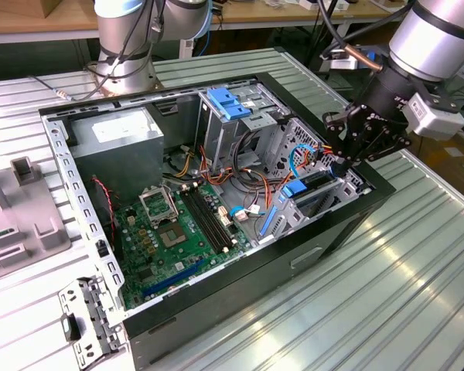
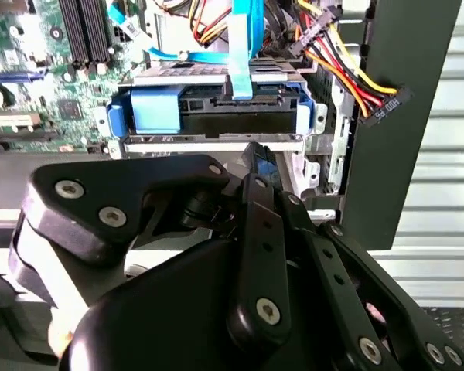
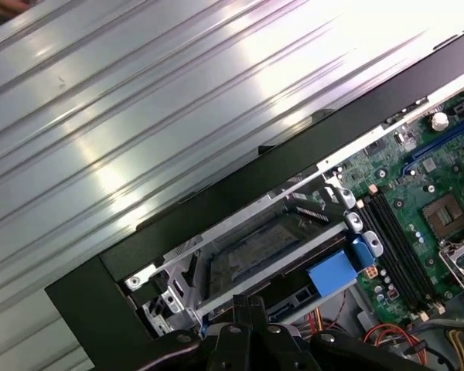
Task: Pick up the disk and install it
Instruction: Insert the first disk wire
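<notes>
Exterior view: my tool (image 1: 348, 151) hangs over the computer case (image 1: 240, 270), right above the disk (image 1: 313, 189) in its bay. Second wrist view: disk (image 2: 209, 108) sits crosswise just ahead of my fingertips (image 2: 259, 166), which look pressed together, holding nothing.

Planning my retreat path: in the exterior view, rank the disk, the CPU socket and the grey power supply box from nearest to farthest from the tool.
1. The disk, in its bay just below the tool.
2. The CPU socket, mid-motherboard.
3. The power supply box, far corner toward the exterior view's left.
</notes>
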